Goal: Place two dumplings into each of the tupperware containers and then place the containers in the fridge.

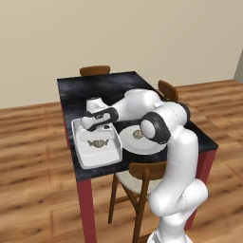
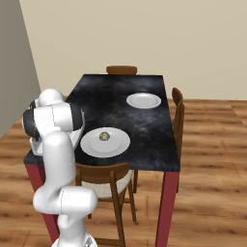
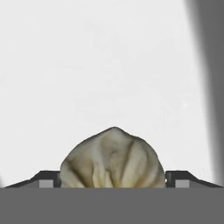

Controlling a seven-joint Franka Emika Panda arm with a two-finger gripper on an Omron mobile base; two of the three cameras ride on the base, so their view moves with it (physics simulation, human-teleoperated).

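The larger white tupperware container (image 1: pixel 81 156) sits at the table's near left corner. My gripper (image 1: pixel 98 139) reaches down into it from the right. In the hand view a tan pleated dumpling (image 3: pixel 113 159) is held over the container's white floor (image 3: pixel 109 65), between my gripper's (image 3: pixel 112 180) fingertips (image 3: pixel 47 179), which are closed on its sides. The same dumpling (image 1: pixel 98 144) shows inside the tray. Another dumpling (image 1: pixel 138 134) (image 2: pixel 103 136) rests on a round white plate (image 1: pixel 130 144) (image 2: pixel 118 144) next to the container. The blue container is out of view.
A second round white plate (image 2: pixel 143 100) lies farther back on the dark table (image 2: pixel 120 111). Wooden chairs stand at the near side (image 1: pixel 142 173), far end (image 1: pixel 95 70) and right side (image 2: pixel 177 103). A tall grey face (image 2: pixel 14 62) rises at the left; I cannot tell if it is the fridge.
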